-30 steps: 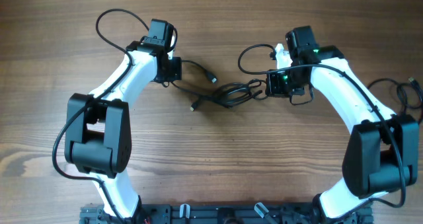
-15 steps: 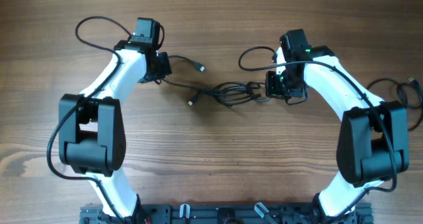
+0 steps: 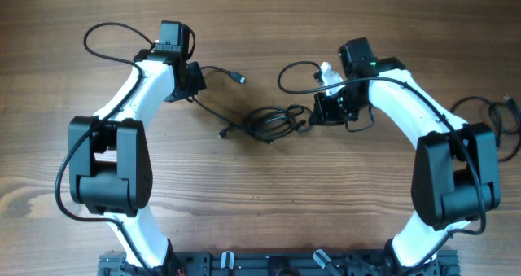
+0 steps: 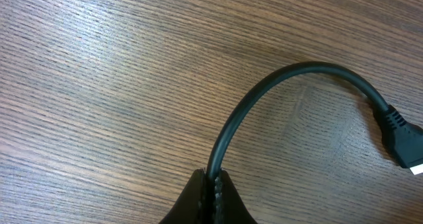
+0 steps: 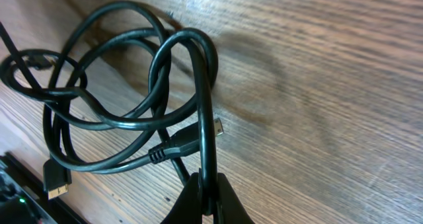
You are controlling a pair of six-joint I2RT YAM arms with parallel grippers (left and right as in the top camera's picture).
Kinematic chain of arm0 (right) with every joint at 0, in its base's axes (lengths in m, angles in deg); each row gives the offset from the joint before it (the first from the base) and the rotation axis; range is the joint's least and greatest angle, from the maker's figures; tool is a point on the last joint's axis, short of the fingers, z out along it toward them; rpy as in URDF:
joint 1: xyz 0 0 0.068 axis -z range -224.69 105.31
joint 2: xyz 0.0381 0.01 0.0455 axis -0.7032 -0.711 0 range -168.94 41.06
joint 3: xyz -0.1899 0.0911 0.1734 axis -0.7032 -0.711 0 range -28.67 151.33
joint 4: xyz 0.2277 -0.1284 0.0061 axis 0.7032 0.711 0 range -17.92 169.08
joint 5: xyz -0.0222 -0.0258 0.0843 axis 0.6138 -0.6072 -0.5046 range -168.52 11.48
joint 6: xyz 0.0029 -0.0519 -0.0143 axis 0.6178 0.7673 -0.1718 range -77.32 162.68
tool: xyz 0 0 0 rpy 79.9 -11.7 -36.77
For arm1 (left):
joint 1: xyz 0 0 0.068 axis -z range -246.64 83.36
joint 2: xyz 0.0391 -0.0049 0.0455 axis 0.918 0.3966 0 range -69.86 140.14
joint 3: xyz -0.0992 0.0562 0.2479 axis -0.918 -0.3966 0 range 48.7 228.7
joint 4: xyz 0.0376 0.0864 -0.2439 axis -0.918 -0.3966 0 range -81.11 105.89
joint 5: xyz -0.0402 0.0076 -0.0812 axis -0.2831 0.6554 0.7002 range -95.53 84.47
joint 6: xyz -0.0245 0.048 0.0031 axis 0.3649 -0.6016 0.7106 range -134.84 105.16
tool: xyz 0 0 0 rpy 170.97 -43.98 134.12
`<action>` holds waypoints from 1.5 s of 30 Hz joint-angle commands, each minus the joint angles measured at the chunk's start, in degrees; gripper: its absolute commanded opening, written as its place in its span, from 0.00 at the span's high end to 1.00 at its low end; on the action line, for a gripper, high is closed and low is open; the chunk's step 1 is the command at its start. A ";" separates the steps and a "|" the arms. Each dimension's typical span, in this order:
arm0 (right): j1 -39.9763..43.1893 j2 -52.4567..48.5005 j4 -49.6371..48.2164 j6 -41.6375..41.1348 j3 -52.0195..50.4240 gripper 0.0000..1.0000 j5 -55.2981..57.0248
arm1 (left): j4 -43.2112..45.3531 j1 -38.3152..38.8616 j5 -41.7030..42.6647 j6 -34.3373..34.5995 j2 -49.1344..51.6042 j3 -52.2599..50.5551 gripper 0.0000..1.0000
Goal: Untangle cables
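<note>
Right of the tangled cables point(image 3: 273, 120), the right gripper point(image 5: 206, 187) is pinched tight on one looped strand. Left of them, the left gripper point(image 4: 215, 184) clamps a trailing cord.

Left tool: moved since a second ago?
Yes. Left tool, shut on a cable, slid left across the overhead view, measured against the unmoved mounting rail.
</note>
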 commanded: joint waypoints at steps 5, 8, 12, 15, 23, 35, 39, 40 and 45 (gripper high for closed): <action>-1.42 -0.85 5.29 1.01 -0.26 0.96 8.96 | 0.24 -0.46 0.13 0.96 0.66 -0.52 0.96; -1.42 -0.85 9.14 1.18 -0.26 0.96 11.15 | 0.24 -0.46 0.15 0.96 0.66 -0.52 0.96; -1.53 -0.85 8.37 1.09 -0.26 0.96 8.28 | 0.28 -0.46 1.44 0.96 0.66 -0.52 0.96; -1.57 -0.85 5.53 0.98 -0.26 0.95 1.16 | 0.70 -0.46 4.37 0.94 0.66 -0.52 0.96; -6.01 -0.85 1.05 -6.99 -0.28 0.96 2.19 | 1.53 -0.46 13.40 -2.56 0.66 -0.52 0.85; -10.40 -0.85 -9.99 -12.63 -0.28 0.96 16.44 | 0.85 -0.52 26.08 -11.32 0.66 -0.52 0.13; -10.40 -0.92 -15.56 -12.74 -0.28 0.96 16.28 | 0.37 -0.52 35.52 -19.02 0.63 -0.52 0.11; -10.40 -1.14 -17.09 -13.05 -0.28 0.96 16.26 | 0.20 -0.52 37.00 -20.28 0.63 -0.52 0.11; -10.12 -3.85 -26.82 -19.89 -0.28 0.96 16.33 | -0.04 -0.52 38.73 -21.11 0.63 -0.52 0.16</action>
